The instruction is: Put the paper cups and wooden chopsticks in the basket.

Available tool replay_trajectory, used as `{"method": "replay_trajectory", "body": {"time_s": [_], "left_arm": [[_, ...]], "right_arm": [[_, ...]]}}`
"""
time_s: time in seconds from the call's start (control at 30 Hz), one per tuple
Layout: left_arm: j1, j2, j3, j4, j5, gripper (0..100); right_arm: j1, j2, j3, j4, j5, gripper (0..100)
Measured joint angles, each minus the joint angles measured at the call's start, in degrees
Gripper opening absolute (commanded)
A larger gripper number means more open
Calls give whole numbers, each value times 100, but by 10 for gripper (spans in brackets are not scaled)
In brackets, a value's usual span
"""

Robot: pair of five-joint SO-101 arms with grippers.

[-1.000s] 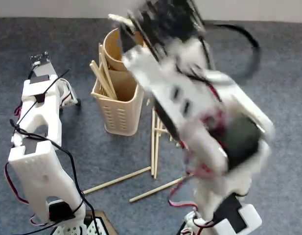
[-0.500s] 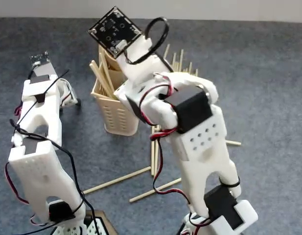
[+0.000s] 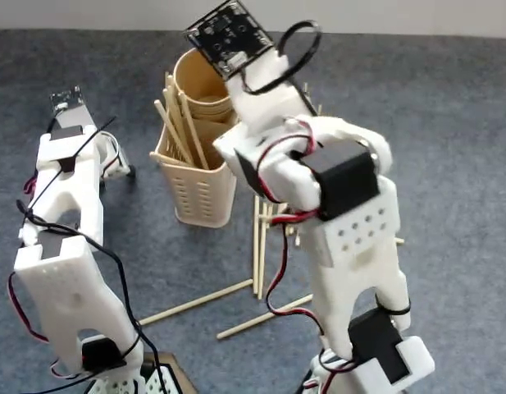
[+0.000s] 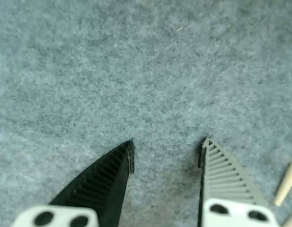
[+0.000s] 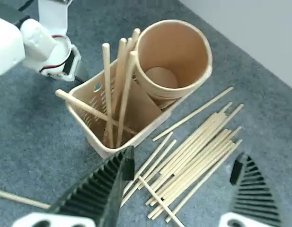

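done: paper cups (image 5: 176, 47) + few chopsticks (image 5: 107, 85) in basket (image 5: 84, 120) | todo: loose chopstick pile (image 5: 202, 146) under right claw (image 5: 183, 165), basket just beyond | right claw wide, empty | left claw (image 4: 167, 146) wide, empty

The slotted beige basket (image 3: 202, 197) looks like smooth matt plastic, the tan cups (image 5: 183, 47) matt paper, the pale chopsticks (image 5: 202, 146) bare unvarnished wood, and the grey table covering (image 4: 136, 71) rough felt-like cloth.

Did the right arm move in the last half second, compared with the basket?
Yes. In the high view the right arm swung rightward relative to the basket, uncovering the paper cups.
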Motion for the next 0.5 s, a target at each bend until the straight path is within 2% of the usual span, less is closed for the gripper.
{"method": "replay_trajectory", "body": {"time_s": [0.13, 0.27, 0.5], "left_arm": [[0, 0, 0, 0, 0, 245], [0, 0, 0, 0, 0, 245], [0, 0, 0, 0, 0, 245]], "right_arm": [[985, -18, -738, 176, -176, 321], [1864, 484, 220, 88, -193, 321], [2224, 2127, 2655, -2127, -642, 321]]}}
